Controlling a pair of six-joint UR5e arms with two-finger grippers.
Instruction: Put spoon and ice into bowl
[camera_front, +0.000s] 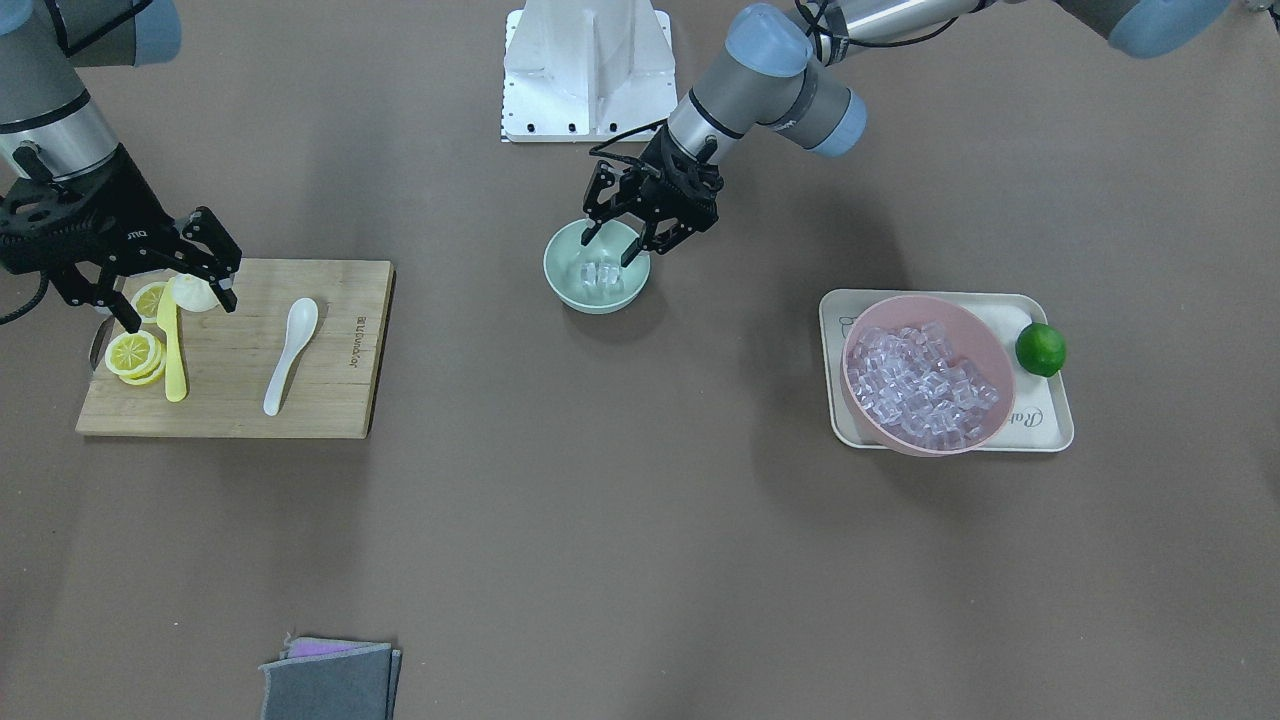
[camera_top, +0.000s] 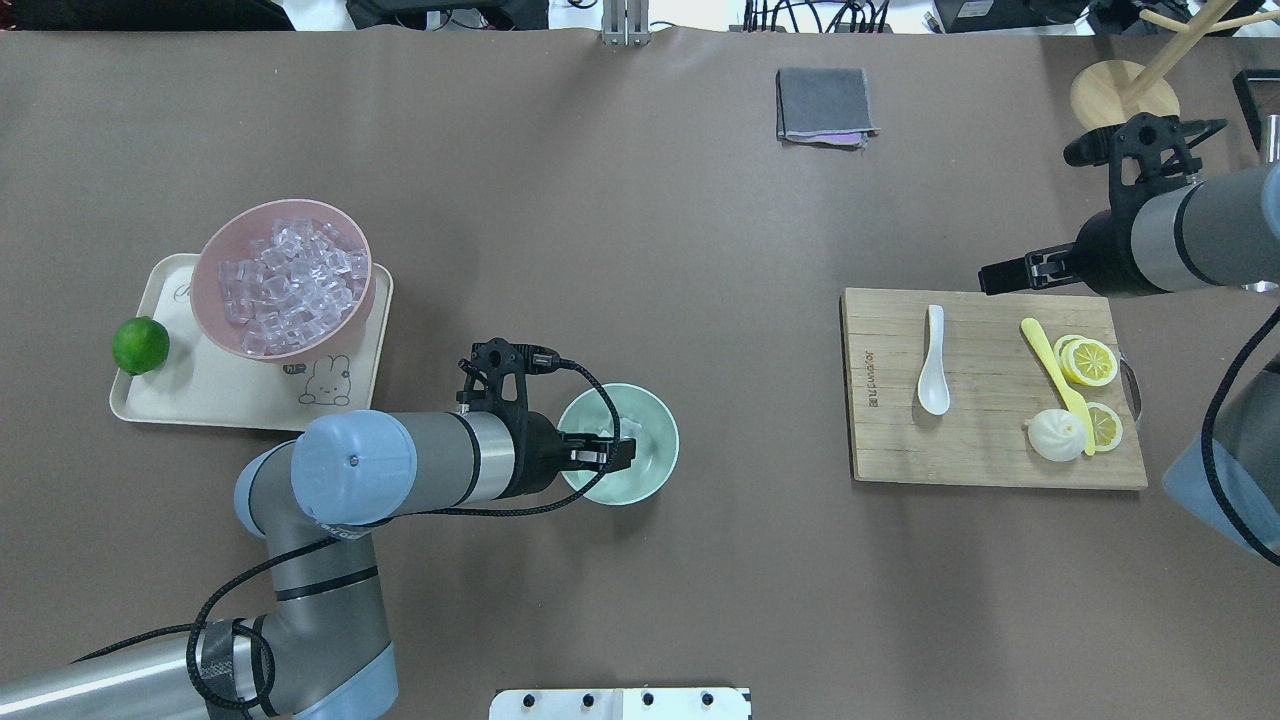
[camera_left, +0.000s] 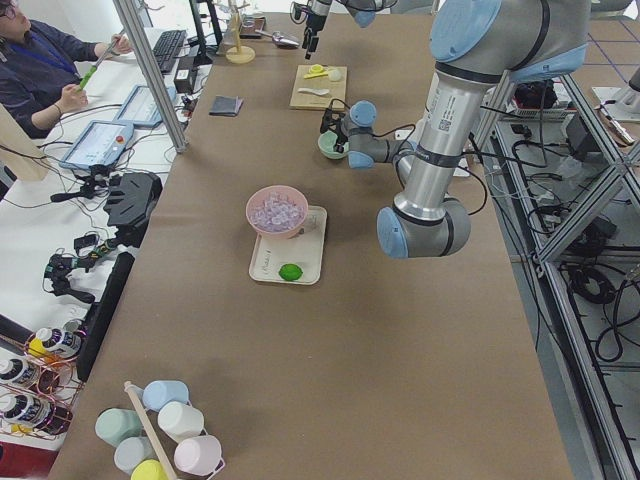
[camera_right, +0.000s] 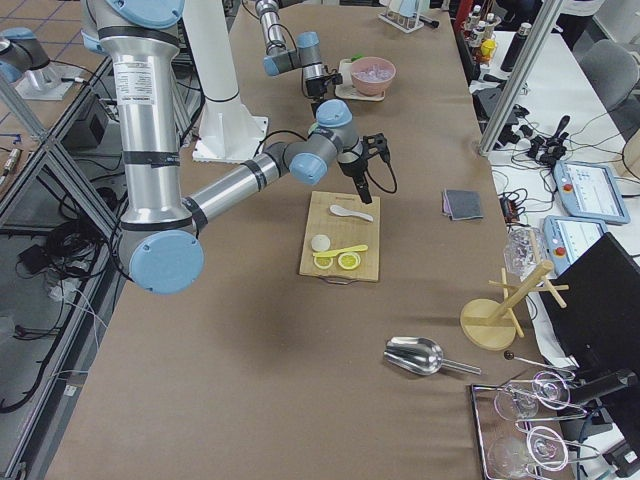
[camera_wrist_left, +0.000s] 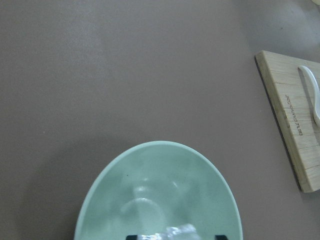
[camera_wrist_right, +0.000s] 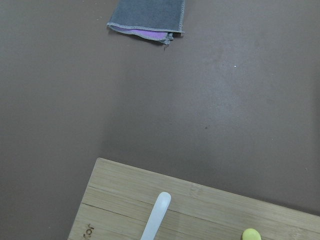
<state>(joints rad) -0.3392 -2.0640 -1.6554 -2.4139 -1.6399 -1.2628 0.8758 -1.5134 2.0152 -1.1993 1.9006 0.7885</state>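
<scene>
ice-drop step judged in hand: the spoon (camera_front: 290, 355) is shown untouched on the cutting board (camera_front: 225, 405), near the right tool (camera_front: 180, 310), spread wide and empty; farther back, ice (camera_front: 600, 275) is seen in the bowl (camera_front: 560, 282) under the left tool (camera_front: 612, 247), opened wide, nothing gripped; a grasp of the spoon handle is called for next

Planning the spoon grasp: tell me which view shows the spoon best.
Front-facing: the spoon lies whole, large and unblocked on the board. Overhead shows it whole too; side views show it tiny; both wrist views crop it.
</scene>
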